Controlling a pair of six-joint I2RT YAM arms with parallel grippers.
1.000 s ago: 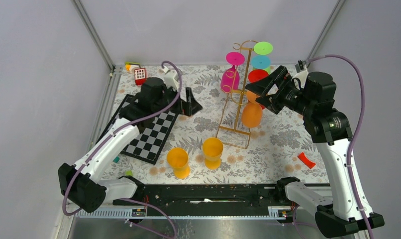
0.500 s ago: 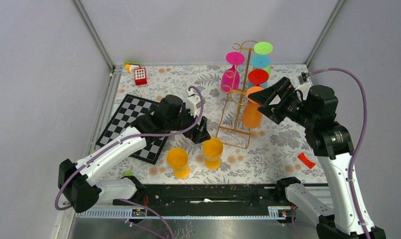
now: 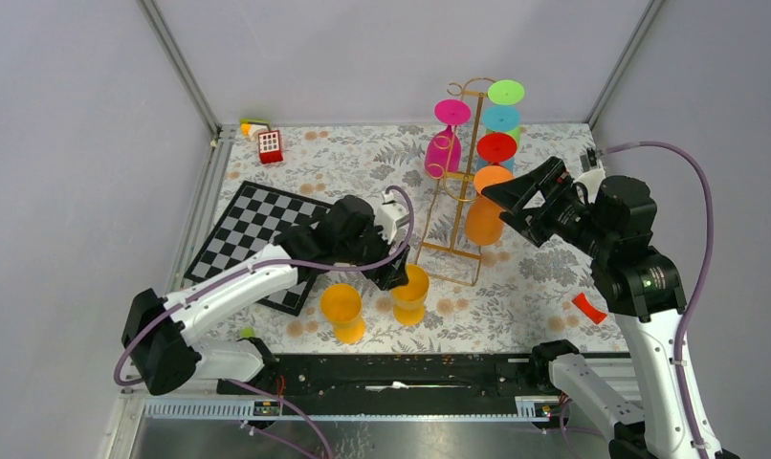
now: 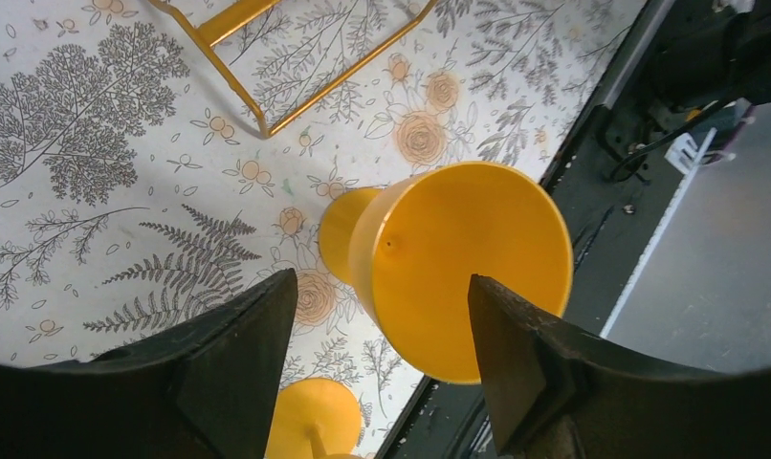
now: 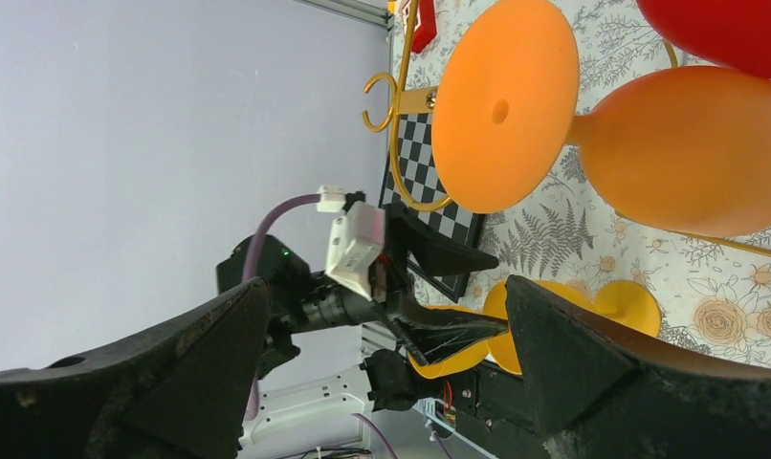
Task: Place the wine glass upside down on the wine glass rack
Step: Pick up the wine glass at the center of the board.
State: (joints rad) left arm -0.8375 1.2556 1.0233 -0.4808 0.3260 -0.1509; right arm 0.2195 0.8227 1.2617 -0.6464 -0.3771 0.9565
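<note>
The gold wire wine glass rack (image 3: 455,191) stands mid-table with several coloured glasses hanging upside down, an orange one (image 3: 484,218) lowest. Two yellow wine glasses stand upright near the front edge, one on the right (image 3: 409,292) and one on the left (image 3: 342,311). My left gripper (image 3: 395,275) is open, just above and beside the right yellow glass. In the left wrist view that glass (image 4: 458,268) lies between the open fingers (image 4: 238,363). My right gripper (image 3: 516,201) is open and empty beside the hung orange glass (image 5: 688,148).
A chessboard (image 3: 253,239) lies at the left. A red block (image 3: 270,145) sits at the back left and a red piece (image 3: 588,307) at the right front. The rack's wire base (image 4: 267,57) lies just beyond the yellow glass. The black rail (image 3: 401,373) runs along the near edge.
My left arm has swung from over the chessboard toward the front right, down to the right yellow glass. My right gripper has drawn back a little from the hung orange glass.
</note>
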